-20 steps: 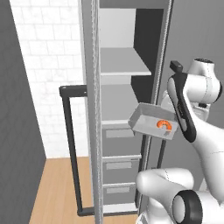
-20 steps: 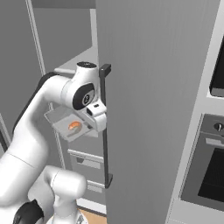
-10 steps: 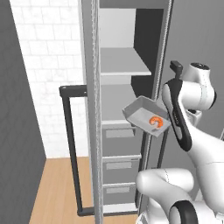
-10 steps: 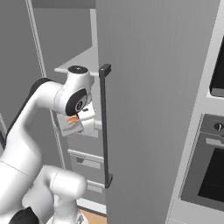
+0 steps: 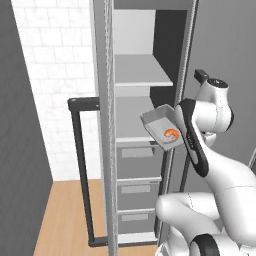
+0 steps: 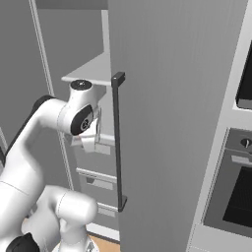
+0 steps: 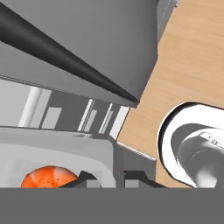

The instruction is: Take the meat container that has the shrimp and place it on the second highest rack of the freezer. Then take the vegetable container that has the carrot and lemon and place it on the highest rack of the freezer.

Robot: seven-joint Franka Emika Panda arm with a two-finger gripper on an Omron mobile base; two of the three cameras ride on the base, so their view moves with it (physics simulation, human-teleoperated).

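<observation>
The meat container [image 5: 161, 126], a clear shallow tub with one orange shrimp [image 5: 171, 133], hangs tilted at the front right of the open freezer [image 5: 105, 130]. It is level with the second highest rack [image 5: 129, 119] and its far corner reaches over that shelf's front edge. My gripper [image 7: 109, 180] is shut on the tub's near rim, and the shrimp [image 7: 48, 178] lies just left of the fingertips. The highest rack [image 5: 142, 75] above is bare. The vegetable container is out of view.
Three grey drawers [image 5: 136, 189] sit below the racks. The open door's black bar handle [image 5: 80, 165] stands to the left over wooden floor [image 5: 65, 215]. A closed grey door with a black handle [image 6: 118, 142] flanks my arm on the right, with a black oven [image 6: 241, 197] beyond.
The gripper has carried the shrimp tub left and slightly up, from beside the freezer's right edge into its opening at the lower shelf. The arm swung with it.
</observation>
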